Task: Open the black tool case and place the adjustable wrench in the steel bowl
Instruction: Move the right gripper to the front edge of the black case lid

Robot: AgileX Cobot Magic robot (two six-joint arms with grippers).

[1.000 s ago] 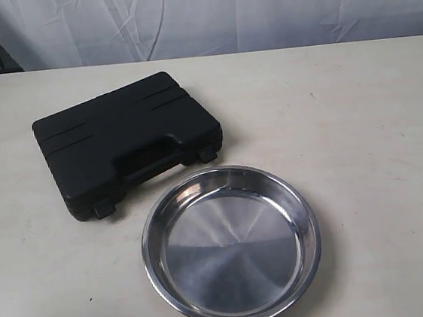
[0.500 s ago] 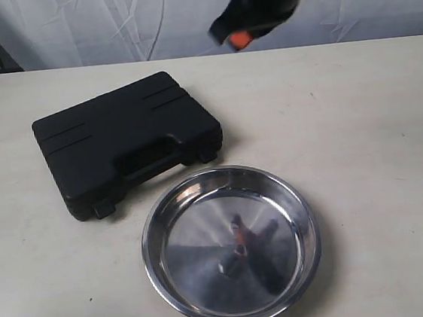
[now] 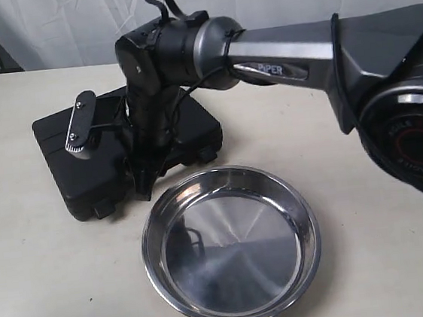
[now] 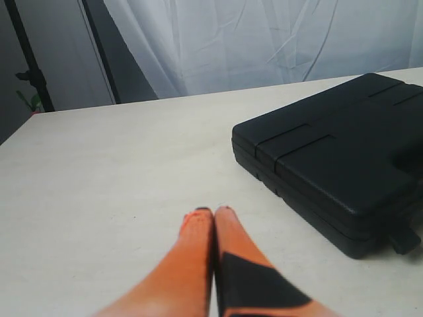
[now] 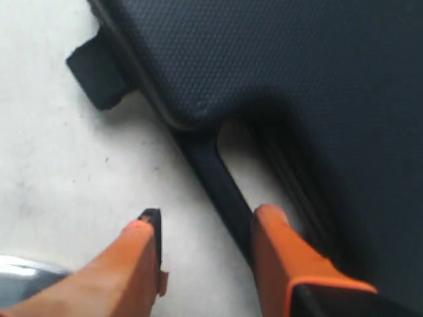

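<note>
The black tool case [image 3: 56,156] lies shut at the left centre of the exterior view, near the empty steel bowl [image 3: 237,258] at lower centre of the tabletop [image 3: 375,277]. The adjustable wrench is not visible and is presumably inside the case. The right hand [image 5: 205,221] has its fingers apart astride the case's handle bar. The left hand [image 4: 213,212] has its fingers together and is empty. The moulded plastic looks stiff, light and slightly slippery. The lower-left latch [image 3: 103,209] and upper-right latch [image 3: 208,155], 2 in all, probably need releasing first. The right arm [image 3: 283,49] reads "PIPER".

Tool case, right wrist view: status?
Right gripper open, fingers either side of case handle. Left gripper shut, empty, clear of case. Case closed; bowl empty. Nothing blocking.
</note>
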